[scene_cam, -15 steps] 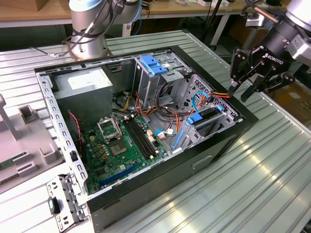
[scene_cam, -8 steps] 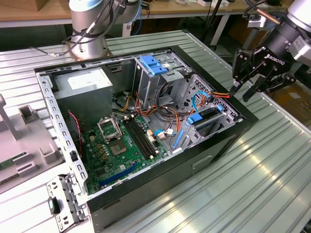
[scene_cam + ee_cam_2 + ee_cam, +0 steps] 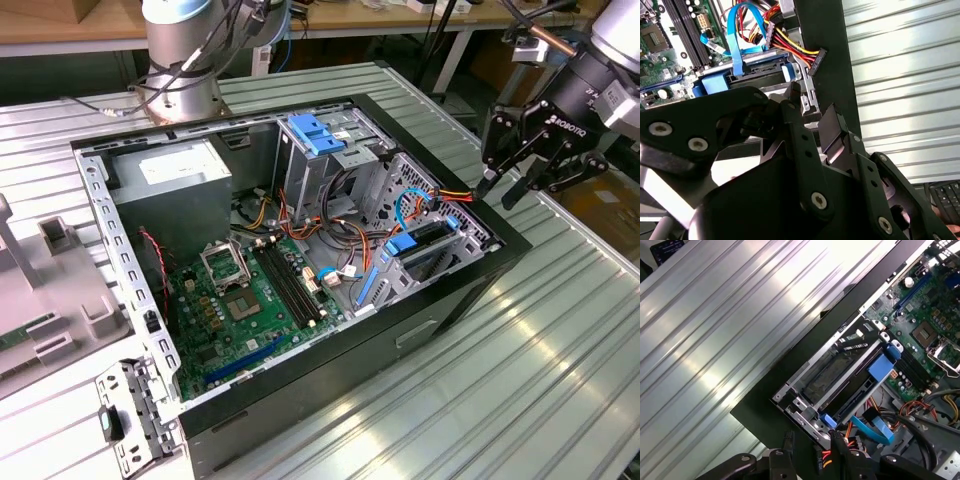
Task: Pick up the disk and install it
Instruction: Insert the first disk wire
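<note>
The black, angular hand [image 3: 510,185] hangs with fingers apart, holding nothing, above the case's [image 3: 420,330] edge. The disk [image 3: 425,245], grey metal in blue plastic, sits in its bay. The worktop [image 3: 540,380] is ribbed metal.

Disk [image 3: 432,245]: flat grey drive in bright blue plastic carrier, seated in the lower bay of the open case, lying level along the bay. Dark upper face [image 3: 832,374] visible in the first wrist view, between metal rails, blue carrier tab at one end. Blue edge [image 3: 715,84] seen in the second wrist view, just beyond the gripper [image 3: 518,180] fingers. Sits below and inward of the gripper, apart from it, not held.
</note>
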Tool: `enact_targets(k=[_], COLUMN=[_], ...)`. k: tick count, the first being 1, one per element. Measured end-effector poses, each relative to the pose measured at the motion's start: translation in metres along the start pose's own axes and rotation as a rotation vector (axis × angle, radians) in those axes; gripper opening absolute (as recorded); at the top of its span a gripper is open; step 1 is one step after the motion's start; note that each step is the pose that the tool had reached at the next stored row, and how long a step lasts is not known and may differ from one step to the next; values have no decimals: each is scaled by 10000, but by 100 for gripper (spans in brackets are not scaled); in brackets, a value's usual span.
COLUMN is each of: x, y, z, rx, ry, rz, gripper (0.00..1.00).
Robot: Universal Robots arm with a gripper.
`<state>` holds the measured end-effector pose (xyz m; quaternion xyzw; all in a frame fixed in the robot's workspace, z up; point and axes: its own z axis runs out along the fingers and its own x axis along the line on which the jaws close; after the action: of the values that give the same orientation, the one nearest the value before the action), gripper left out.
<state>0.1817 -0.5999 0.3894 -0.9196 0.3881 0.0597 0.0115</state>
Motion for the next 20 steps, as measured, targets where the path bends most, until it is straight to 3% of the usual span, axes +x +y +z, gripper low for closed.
enact_targets(k=[12,20], x=[-24,-12], y=[-168,-223], z=[133,196], rx=[-1,-5], ry=[-1,0], rz=[-3,-39], gripper=[42,42])
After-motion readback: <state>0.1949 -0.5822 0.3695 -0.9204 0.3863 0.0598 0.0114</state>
